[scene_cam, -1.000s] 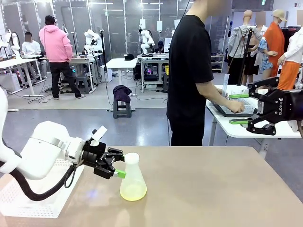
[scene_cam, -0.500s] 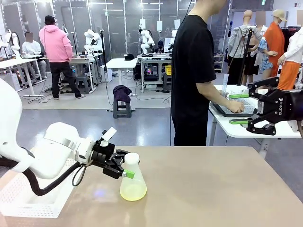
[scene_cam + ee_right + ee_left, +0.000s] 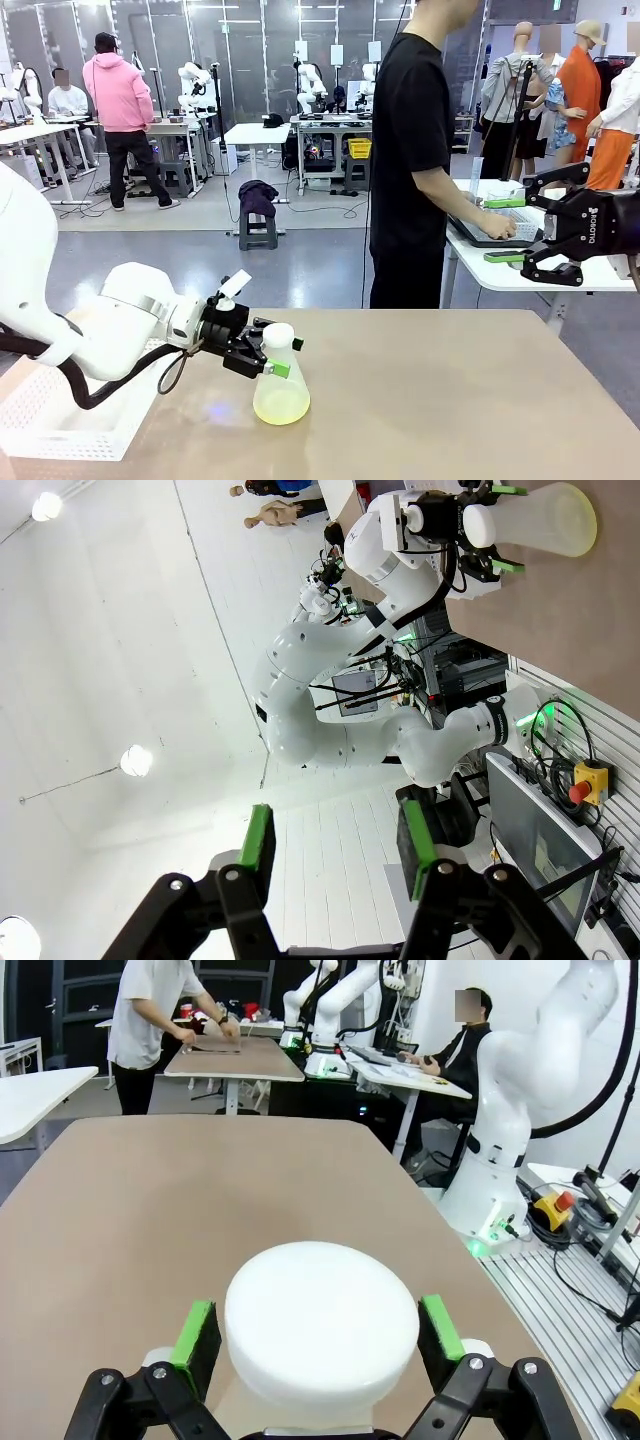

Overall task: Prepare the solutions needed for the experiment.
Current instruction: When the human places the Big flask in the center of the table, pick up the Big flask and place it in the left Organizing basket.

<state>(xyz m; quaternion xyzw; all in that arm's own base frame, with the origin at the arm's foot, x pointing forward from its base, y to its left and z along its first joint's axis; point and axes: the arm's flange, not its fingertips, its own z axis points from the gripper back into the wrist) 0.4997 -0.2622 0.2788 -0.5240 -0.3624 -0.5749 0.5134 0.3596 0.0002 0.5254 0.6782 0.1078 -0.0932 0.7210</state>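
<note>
- Over the last second the left gripper (image 3: pixel 279 357) has moved in on the flask (image 3: pixel 281 382); its jaws now straddle the neck, where before they were just short of it.
- Wrist cam: green pads (image 3: pixel 197 1332) either side of the white cap (image 3: pixel 321 1322), gaps visible, not clamped yet.
- The solutions (image 3: pixel 281 405), a shallow yellow layer in the flask bottom, on the table (image 3: pixel 450 400), hasn't shifted.
- Right gripper (image 3: pixel 528 225) parked high with jaws apart, unchanged.
- Likely next: close and lift.

flask (image 3: pixel 281 385): translucent frosted plastic | table (image 3: pixel 450 400): matt smooth tan | basket (image 3: pixel 60 425): white perforated plastic
</note>
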